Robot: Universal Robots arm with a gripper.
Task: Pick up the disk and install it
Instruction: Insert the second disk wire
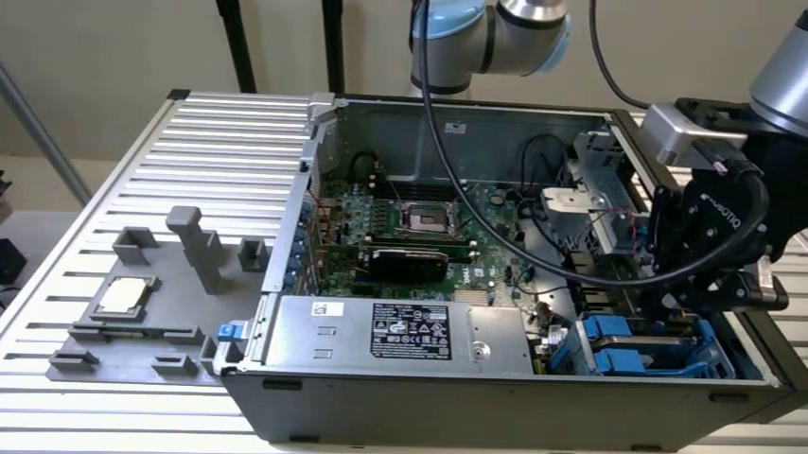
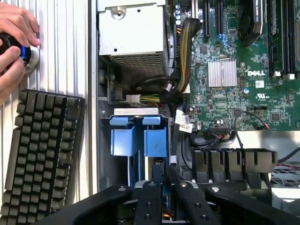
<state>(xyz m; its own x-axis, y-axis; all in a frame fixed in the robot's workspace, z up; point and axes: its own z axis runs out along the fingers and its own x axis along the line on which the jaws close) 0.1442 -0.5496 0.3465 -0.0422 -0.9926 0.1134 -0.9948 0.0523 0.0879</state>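
The disk (image 2: 164, 190) sits edge-on between the claw (image 2: 165, 187) fingers, which are nearly closed on its blue-railed edge, just above the drive bay at about five o'clock in the open computer case (image 1: 531, 402). The bay already holds blue drive carriers (image 2: 138, 136) side by side. If the disk tilts or its rails miss the bay guides, it could jam or scrape the neighbouring carrier; loose cables (image 2: 185, 42) nearby might snag. A CPU chip (image 1: 127, 295) rests in a grey tray (image 1: 127, 336) on the table (image 1: 76, 416).
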